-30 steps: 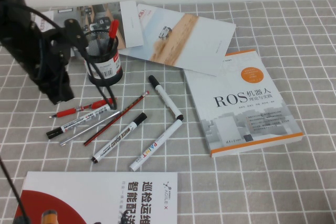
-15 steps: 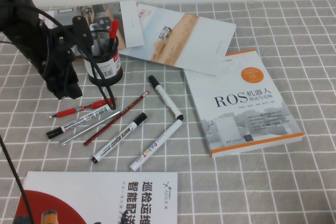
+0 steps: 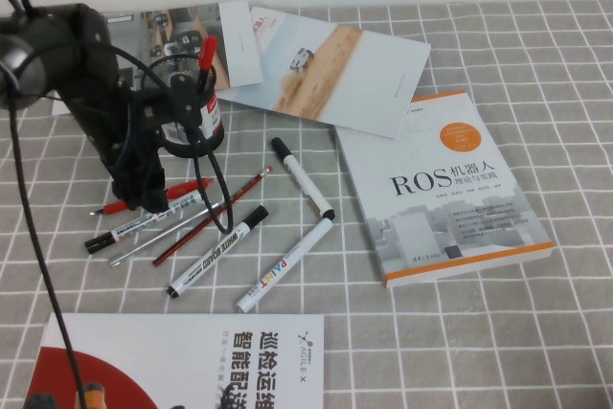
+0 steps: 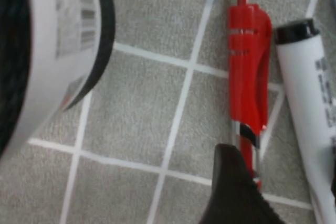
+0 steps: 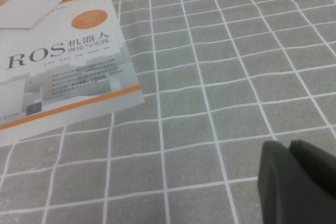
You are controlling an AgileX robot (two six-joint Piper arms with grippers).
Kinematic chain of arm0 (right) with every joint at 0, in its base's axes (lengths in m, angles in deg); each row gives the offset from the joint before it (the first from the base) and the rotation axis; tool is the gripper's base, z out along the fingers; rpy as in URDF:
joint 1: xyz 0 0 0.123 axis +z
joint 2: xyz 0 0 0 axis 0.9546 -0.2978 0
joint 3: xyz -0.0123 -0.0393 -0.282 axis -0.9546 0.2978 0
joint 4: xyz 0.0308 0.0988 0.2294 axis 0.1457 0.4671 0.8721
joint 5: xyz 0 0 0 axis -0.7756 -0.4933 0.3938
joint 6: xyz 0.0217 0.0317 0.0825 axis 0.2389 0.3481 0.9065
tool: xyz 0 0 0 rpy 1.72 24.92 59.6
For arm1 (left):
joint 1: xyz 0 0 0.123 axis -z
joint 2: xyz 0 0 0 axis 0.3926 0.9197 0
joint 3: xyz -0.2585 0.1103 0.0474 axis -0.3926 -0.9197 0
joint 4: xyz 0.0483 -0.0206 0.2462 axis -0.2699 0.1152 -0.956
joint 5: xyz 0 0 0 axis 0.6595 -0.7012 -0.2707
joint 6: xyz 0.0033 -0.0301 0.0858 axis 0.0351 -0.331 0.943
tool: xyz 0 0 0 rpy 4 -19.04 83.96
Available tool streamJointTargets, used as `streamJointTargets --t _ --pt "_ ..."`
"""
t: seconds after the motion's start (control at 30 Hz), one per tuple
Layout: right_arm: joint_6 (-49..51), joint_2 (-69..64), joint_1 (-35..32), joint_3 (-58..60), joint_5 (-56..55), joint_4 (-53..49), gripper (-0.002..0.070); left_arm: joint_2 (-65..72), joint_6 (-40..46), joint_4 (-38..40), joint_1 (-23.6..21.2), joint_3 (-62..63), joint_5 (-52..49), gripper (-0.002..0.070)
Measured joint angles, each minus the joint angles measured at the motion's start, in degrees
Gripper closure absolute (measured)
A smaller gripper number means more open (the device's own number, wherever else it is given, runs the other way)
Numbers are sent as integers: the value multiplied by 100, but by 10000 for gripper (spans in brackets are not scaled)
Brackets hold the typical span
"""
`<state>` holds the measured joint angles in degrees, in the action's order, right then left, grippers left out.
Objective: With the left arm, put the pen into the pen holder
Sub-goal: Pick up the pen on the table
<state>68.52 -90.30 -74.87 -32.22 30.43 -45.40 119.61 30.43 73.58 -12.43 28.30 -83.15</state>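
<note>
left gripper (image 3: 144, 193) hanging low right over the pen (image 3: 182, 189), which is lying on the checked cloth just below the pen holder (image 3: 192, 107), can't tell its grip, right gripper (image 5: 296, 182) sitting clenched over bare cloth near the ROS book (image 5: 63, 72)

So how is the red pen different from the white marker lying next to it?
The red pen is slim with a clip; the white marker is thicker, with a black cap and printing. Both lie flat, side by side, on the checked cloth. The left gripper hovers over them; the right gripper hangs near the ROS book.
</note>
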Motion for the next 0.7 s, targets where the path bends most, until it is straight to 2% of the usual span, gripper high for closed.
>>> streamJointTargets --t 0.6,0.7 --pt "0 0 0 0 0 0 691 185 -99 -436 37 13 240 328" --pt "0 0 0 0 0 0 691 227 -203 -414 40 13 228 354"
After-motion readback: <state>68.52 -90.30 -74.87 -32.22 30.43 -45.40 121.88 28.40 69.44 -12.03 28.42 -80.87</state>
